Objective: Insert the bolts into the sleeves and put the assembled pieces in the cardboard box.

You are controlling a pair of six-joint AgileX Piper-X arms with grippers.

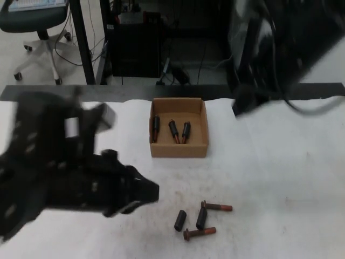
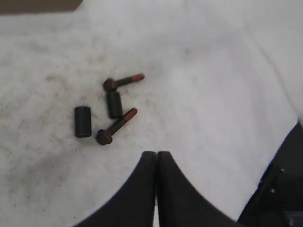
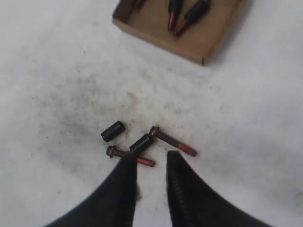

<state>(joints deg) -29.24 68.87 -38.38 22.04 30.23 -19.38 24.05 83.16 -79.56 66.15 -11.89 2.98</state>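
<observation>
Desk: white desk [image 1: 280, 178]; the cardboard box [image 1: 178, 149] sits toward the back with three assembled pieces [image 1: 173, 129] in it.
High view: the loose cluster lies in front of the box: far bolt [image 1: 218, 206], near bolt [image 1: 199, 232], middle sleeve [image 1: 201, 217] and lone sleeve [image 1: 180, 220].
Left wrist view: the left pincer [image 2: 156, 158] is pressed together and empty, with the cluster ahead of it and apart.
Right wrist view: the right pincer [image 3: 150, 158] is spread and empty, its tips well away from the near bolt.
Bolt axis: it runs from one finger toward the other, so a wrist turn is likely needed.
Nearer arm: probably the left.
</observation>
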